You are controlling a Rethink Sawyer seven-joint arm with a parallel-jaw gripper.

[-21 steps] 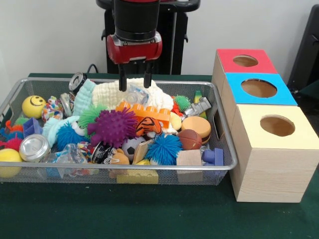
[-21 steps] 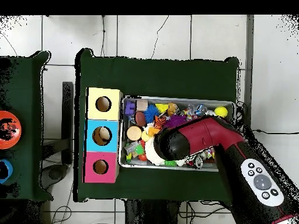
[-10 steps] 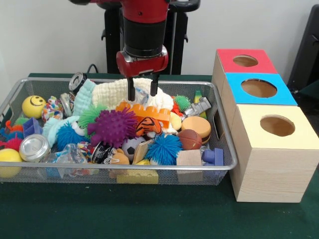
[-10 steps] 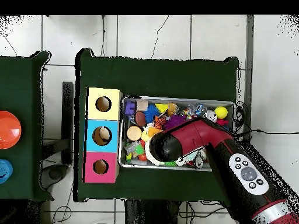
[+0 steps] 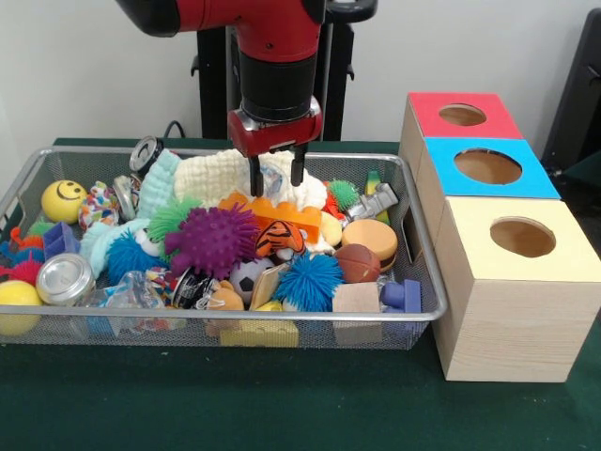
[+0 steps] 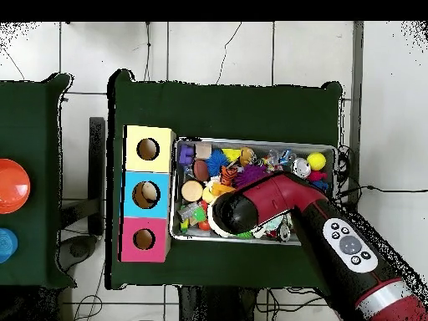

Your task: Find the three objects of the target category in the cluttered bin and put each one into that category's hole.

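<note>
Red arm (image 6: 284, 201) over cluttered bin (image 6: 252, 140)

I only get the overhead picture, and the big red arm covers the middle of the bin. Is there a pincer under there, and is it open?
Observer: Yes. The front view shows the pincer open, its two black fingers pointing straight down.
Operator: What's beneath it?
Observer: A cream knitted cloth heaped at the back of the wire bin. The fingertips reach down to it.
Operator: Is it holding anything?
Observer: Nothing looks clamped. An orange toy brick lies just in front of the tips, toward the camera.
</note>
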